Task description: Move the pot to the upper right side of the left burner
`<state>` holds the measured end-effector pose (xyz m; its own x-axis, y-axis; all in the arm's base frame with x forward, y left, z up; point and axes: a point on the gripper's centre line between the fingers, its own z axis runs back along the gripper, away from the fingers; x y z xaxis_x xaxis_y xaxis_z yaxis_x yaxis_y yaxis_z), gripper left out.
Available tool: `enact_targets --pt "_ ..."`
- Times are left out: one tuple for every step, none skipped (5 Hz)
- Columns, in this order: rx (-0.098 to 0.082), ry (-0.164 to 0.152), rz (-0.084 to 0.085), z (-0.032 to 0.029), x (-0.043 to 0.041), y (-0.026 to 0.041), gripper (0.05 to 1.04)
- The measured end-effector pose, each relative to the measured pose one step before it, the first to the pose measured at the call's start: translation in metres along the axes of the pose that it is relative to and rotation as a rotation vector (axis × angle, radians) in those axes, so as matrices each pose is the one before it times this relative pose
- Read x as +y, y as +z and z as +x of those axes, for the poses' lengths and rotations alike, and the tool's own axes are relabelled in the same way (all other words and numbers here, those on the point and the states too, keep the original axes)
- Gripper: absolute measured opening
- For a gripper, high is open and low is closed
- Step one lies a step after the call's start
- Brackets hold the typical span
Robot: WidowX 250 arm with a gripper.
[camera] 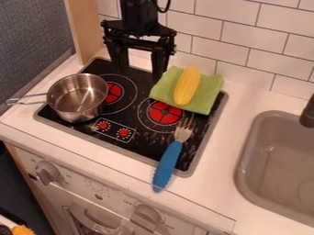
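The black hand point(141, 72) hangs down over the back part of the black stovetop point(138, 147), its two fingers spread wide apart, with nothing held between them. It is apart from the pot, up and to the right of it.

The metal pot point(78, 97) stands upright on the left part of the stovetop, covering the left side of the left burner point(114, 92). The burner's red centre and the right part of its ring show beside the pot. The pot is open at the top, and its wire-like handle point(25, 99) points left, out past the stovetop's edge.

On the right, a green cloth point(208, 92) lies over the back corner of the stovetop, near the right burner point(165, 113), with a yellow corn cob point(187, 86) lying lengthwise on it. A fork with a ridged blue handle point(166, 169) lies in front; its metal tines reach the lower right part of that burner's ring, and its handle runs over the stovetop's front edge onto the white bench point(211, 179). Two red control marks point(113, 129) sit between the pot and the fork.

A grey sink point(246, 167) is set into the bench at the right, with part of a dark tap point(308, 112) above it. White tiles point(230, 32) line the wall behind.
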<state>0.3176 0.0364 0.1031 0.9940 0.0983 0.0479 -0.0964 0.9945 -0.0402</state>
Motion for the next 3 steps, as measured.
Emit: enact_targets --pt "0.0244 0.0055 -0.0036 -0.00132 -0.00013 -0.00836 1.0" --pt "-0.0165 0.0512 -0.0101 -0.00197 0.0197 -0.00677 1.0" --pt "0.0001 0.0675 0.0243 -0.00015 0.02479 -0.00312 1.0"
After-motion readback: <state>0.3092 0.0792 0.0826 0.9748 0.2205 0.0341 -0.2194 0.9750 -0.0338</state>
